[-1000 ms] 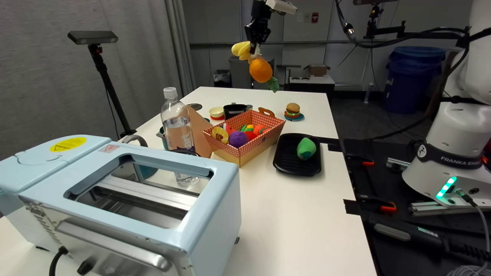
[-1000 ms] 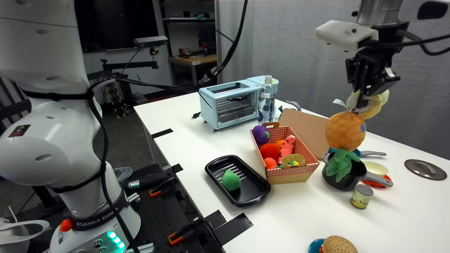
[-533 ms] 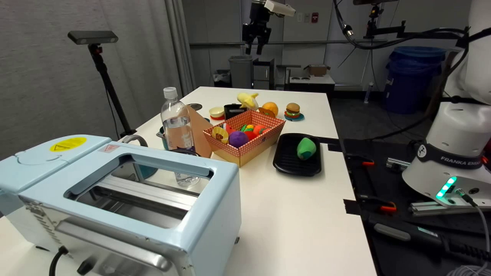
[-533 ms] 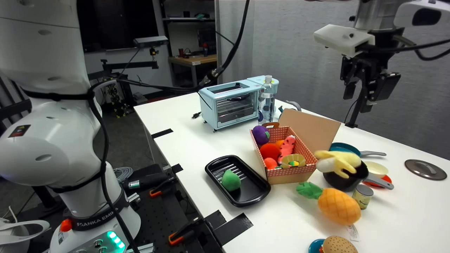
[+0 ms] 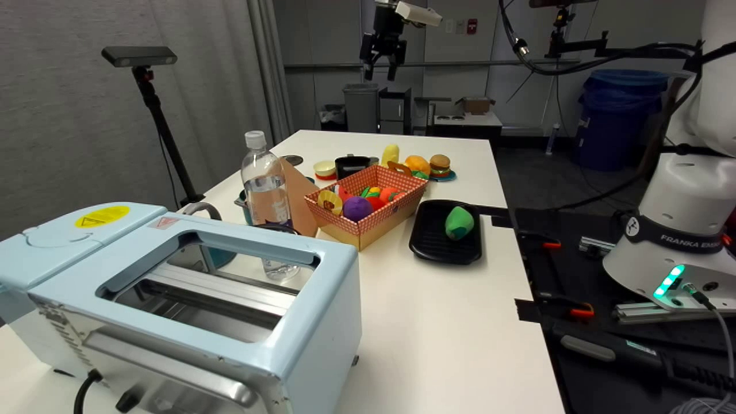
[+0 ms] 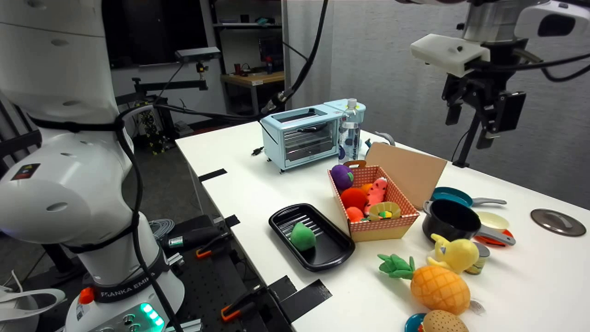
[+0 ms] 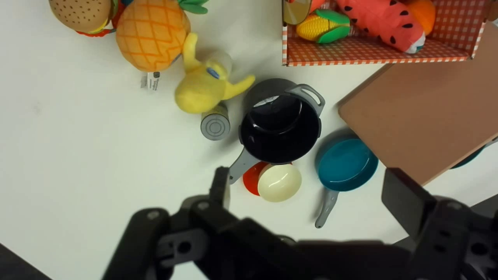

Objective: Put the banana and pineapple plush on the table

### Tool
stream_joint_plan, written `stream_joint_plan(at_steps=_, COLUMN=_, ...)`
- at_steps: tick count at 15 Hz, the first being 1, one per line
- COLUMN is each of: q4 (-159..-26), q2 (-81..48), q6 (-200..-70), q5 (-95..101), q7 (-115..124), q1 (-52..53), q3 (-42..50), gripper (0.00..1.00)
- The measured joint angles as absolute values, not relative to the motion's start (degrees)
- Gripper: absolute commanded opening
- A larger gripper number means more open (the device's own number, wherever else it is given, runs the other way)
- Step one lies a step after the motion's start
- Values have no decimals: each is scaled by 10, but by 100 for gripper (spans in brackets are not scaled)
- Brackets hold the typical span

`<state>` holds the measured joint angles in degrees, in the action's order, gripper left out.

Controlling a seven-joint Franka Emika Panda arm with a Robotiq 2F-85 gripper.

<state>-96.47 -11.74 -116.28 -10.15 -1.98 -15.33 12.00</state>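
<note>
On the white table (image 6: 530, 286) the pineapple plush (image 6: 440, 289) lies on its side, its green leaves pointing toward the basket. The yellow banana (image 6: 456, 254) is right beside it, close to a small can and the black pot; its peel arm appears to touch the pineapple in the wrist view, where banana (image 7: 198, 91) and pineapple (image 7: 152, 35) sit at upper left. High above the table, well clear of both toys, my gripper (image 7: 311, 181) stands wide open with nothing between its fingers. In an exterior view the basket handle partly covers the pineapple (image 5: 418, 164).
A checked basket (image 6: 382, 225) of toy food has its brown lid (image 6: 405, 173) raised. Nearby are the black pot (image 6: 451, 219), can (image 7: 215, 126), blue pan (image 7: 346, 165), cream bowl (image 7: 280, 182), burger (image 6: 443, 321) and black tray (image 6: 332, 249). A bottle (image 6: 349, 133) stands by the toaster oven (image 6: 306, 136).
My gripper has opened and let go of the banana and pineapple. Both dropped from the air to the table between the pot and the burger. The arm has barely shifted.
</note>
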Motion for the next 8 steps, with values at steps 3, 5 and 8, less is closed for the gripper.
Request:
stream_joint_plan(at_steps=3, q4=-965, q2=-119, q6=-1163, q5=-102, q7=-20, q1=-153, q3=119, gripper=100)
stream_joint_plan(at_steps=5, q4=-965, q2=-119, q6=-1163, q5=-101, q7=-20, q1=-153, q3=117, gripper=100)
stream_joint_plan(at_steps=8, q4=-965, q2=-119, q6=-1148, q5=-101, q7=-24, q1=-153, q3=114, gripper=100)
